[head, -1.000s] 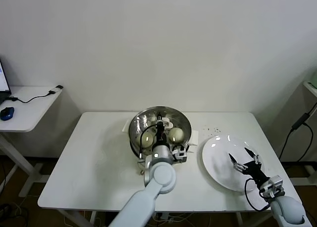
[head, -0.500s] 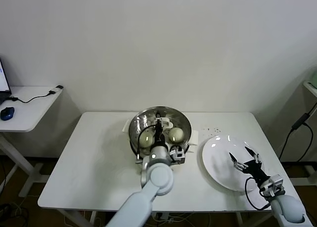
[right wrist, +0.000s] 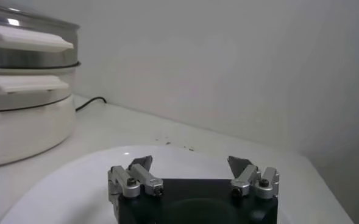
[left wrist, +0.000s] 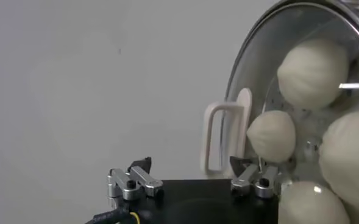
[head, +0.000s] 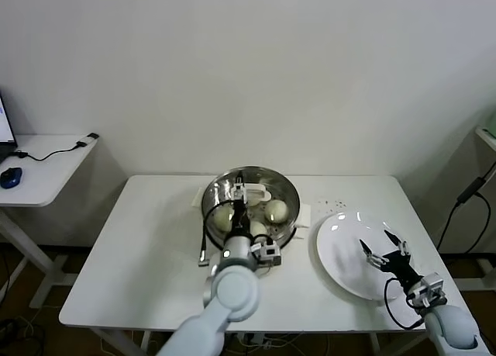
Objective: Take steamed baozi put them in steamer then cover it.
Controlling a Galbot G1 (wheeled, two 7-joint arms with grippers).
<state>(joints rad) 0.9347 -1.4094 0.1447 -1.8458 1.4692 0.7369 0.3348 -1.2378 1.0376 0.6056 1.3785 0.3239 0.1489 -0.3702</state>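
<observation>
The steamer (head: 206, 203) stands at the table's middle back on its white base (right wrist: 21, 134). The glass cover (head: 263, 182) lies on it, white handle (left wrist: 219, 137) at its centre. Through the glass I see baozi (head: 277, 210), (head: 223, 216), (head: 258, 229). The left wrist view shows several (left wrist: 313, 67), (left wrist: 270, 135) under the cover's metal rim (left wrist: 246, 61). My left gripper (head: 239, 205) (left wrist: 191, 170) is open and empty just above the cover, beside the handle on its left. My right gripper (head: 385, 251) (right wrist: 191, 167) is open and empty above the white plate (head: 341, 251).
The plate (right wrist: 75, 182) is bare and lies at the table's right front. The steamer's side handles (right wrist: 27, 38) stick out toward it. A side table with a blue mouse (head: 10, 178) stands far left. A black cable (head: 465, 197) hangs at the right.
My left arm has drawn back and shifted left from the cover's handle, uncovering more of the baozi under the glass. The right arm has not moved.
</observation>
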